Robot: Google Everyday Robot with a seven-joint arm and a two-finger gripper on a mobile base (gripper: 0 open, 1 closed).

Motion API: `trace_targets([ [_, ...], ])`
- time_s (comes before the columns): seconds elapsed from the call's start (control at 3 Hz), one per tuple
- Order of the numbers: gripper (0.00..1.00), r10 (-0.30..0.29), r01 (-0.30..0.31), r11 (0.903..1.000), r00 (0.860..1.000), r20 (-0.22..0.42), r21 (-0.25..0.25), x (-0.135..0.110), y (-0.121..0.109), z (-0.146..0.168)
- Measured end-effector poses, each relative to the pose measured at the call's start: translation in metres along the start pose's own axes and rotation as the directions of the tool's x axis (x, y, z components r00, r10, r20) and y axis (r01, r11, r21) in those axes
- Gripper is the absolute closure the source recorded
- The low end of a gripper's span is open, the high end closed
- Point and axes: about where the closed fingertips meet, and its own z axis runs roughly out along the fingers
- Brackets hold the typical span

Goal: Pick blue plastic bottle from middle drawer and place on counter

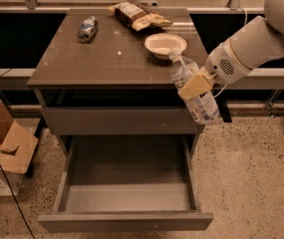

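gripper: closed on the blue plastic bottle at midsection, just off the front right corner of the counter.
blue plastic bottle: tilted, cap over the counter's edge, base beyond and below it.
middle drawer: pulled open below the counter's front.
on the counter: white bowl, snack bag, drink can lying flat.

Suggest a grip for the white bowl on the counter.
On the white bowl, probably pinch the rim from above, one jaw inside and one outside: it sits upright and open on the counter and looks too wide to span. Take the rim side nearest the gripper, which is off the counter's front-right edge, shut on the blue plastic bottle.
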Motion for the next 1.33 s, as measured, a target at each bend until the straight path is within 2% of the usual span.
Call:
trace_targets([
  [0.33,1.00,-0.001,0.000,0.9999,1.000,0.021,0.012,-0.008,-0.001,-0.001],
  [0.67,1.00,-0.060,0.055,0.9969,0.994,0.093,0.057,-0.047,-0.004,-0.009],
  [1.0,1.00,-0.159,0.145,0.9825,0.980,0.121,0.116,-0.096,-0.009,-0.008],
  [1.33,1.00,-0.240,0.222,0.9609,0.966,0.097,0.166,-0.134,-0.014,0.010],
])
